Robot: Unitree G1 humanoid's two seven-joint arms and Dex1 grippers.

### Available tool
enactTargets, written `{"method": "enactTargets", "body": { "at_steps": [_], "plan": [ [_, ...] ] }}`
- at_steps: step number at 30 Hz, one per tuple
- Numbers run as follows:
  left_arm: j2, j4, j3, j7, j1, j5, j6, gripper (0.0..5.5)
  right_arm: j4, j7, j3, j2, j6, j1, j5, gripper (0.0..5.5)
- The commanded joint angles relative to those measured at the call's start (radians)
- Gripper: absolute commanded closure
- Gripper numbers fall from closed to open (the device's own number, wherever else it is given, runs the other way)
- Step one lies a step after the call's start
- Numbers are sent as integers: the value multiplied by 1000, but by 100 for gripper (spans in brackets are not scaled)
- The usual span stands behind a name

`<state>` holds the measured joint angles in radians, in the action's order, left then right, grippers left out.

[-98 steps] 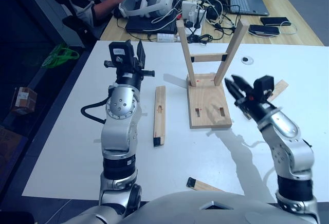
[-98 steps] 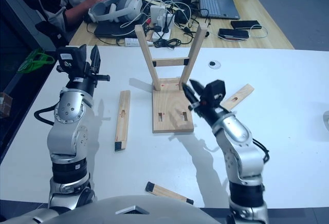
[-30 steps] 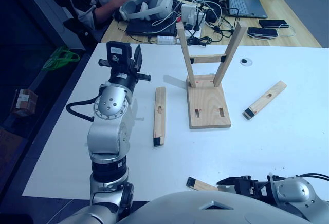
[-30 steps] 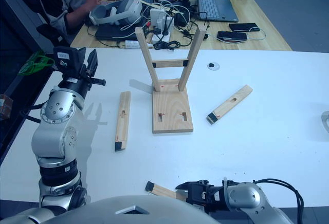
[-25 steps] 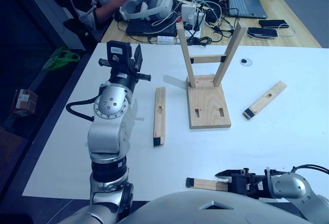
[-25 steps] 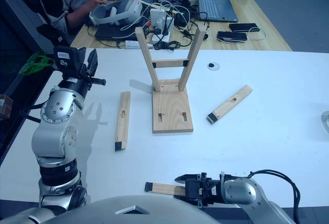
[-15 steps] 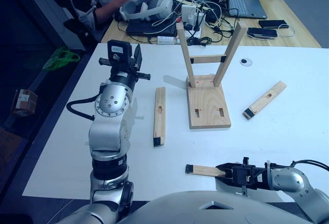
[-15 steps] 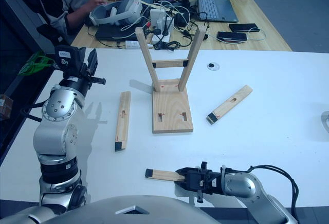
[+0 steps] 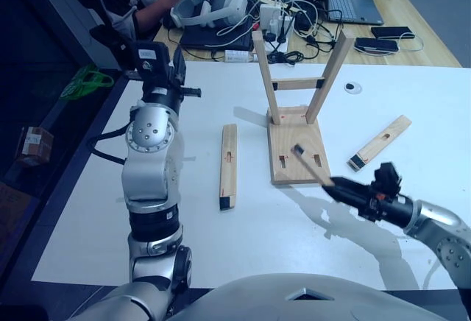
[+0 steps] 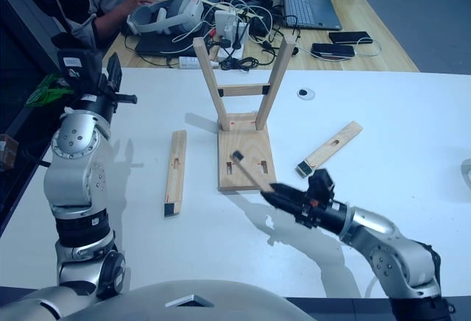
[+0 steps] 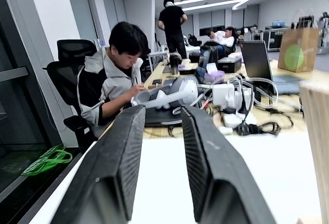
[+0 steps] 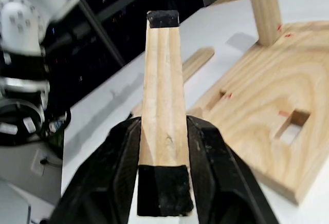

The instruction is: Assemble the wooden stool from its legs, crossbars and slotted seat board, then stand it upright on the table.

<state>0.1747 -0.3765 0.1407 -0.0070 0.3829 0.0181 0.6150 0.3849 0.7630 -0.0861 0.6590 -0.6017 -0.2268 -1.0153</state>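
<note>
While gripped in right pincer (image 10: 274, 193), crossbar (image 10: 250, 171) juts forward, near seat board (image 10: 243, 141).

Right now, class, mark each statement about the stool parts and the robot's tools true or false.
1. The right tool is shut on a wooden bar. True.
2. Four legs stand in the seat board. False: two upright legs stand there, joined by a crossbar.
3. The left tool grips a leg. False: it is open and empty.
4. One loose leg lies left of the board, another right of it. True.
</note>
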Motion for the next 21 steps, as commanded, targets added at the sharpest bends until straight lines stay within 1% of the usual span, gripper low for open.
{"method": "enactTargets", "body": {
  "at_steps": [1,3,4,6,8,10,13,15,17,19,21],
  "plan": [
    [-72,56,101,-40,94,185,101,420,-13,-125,-61,-86,-89,116,-182,422],
    [-73,79,159,-116,148,347,235,420,-15,-209,-76,-155,-101,183,-289,422],
    [-49,80,160,-153,161,388,269,420,-17,-251,-80,-188,-102,216,-326,422],
    [36,75,106,-195,166,350,238,420,-22,-332,-78,-243,-96,271,-372,422],
    [205,85,-49,-211,167,109,5,420,-23,-452,-79,-314,-74,327,-423,422],
    [332,98,-164,-222,177,-100,-263,420,-12,-567,-84,-388,-43,379,-511,422],
    [433,152,-276,-198,182,-311,-574,420,9,-685,-75,-492,10,442,-618,422],
    [468,197,-333,-162,179,-430,-734,420,18,-744,-61,-558,46,480,-677,422],
    [480,252,-372,-110,196,-517,-893,420,35,-784,-39,-619,70,514,-768,422],
    [456,315,-382,-85,238,-517,-1019,420,53,-795,-4,-643,54,532,-875,422],
    [428,356,-384,-95,277,-478,-1105,420,59,-785,25,-634,11,536,-939,422]
  ]
}}
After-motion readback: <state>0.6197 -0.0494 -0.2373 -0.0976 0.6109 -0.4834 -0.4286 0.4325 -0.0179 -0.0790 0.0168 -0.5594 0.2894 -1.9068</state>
